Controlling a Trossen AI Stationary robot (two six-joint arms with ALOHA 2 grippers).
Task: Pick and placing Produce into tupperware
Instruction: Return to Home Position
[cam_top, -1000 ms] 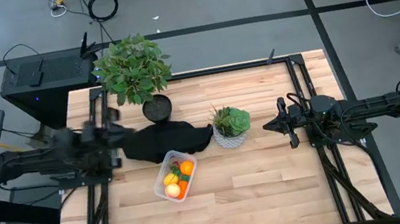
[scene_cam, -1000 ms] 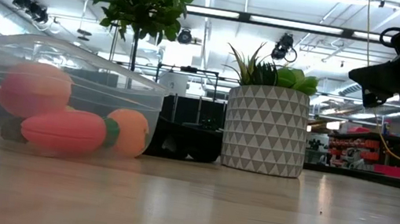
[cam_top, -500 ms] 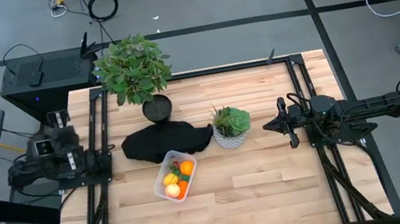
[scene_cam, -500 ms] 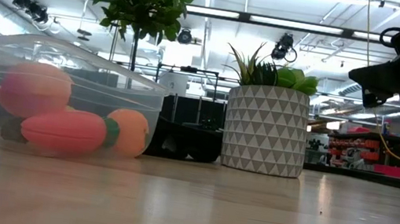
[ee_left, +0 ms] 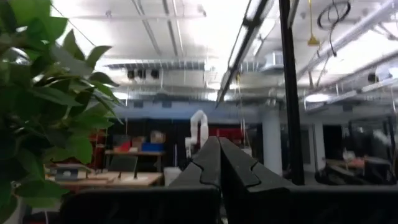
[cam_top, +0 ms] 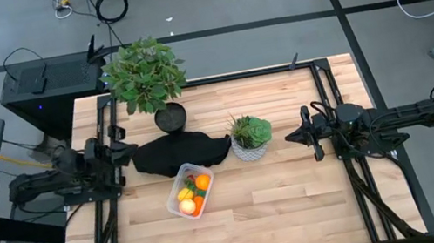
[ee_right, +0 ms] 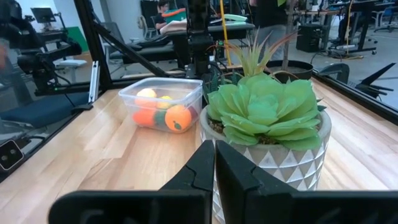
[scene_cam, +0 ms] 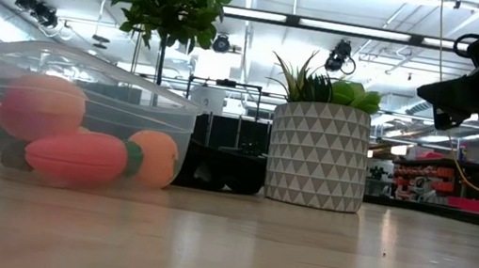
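- The left gripper [ee_left: 219, 150] is hanging close to the leafy plant [ee_left: 43, 106]. I judge that a wide swing risks brushing the leaves and tipping its pot.
- The fruit [cam_top: 201, 182] is lying inside the clear container [cam_top: 172, 207] at mid-table [cam_top: 293, 206], well apart from both arms.
- The left arm is sitting folded at the table's left edge, its gripper pressed together.
- The right gripper [ee_right: 214, 154], also pressed together, is waiting beside the succulent pot [ee_right: 273, 163].

Ceiling lamps [scene_cam: 350, 29] glare brightly; shadows on the table [cam_top: 286, 216] are faint.
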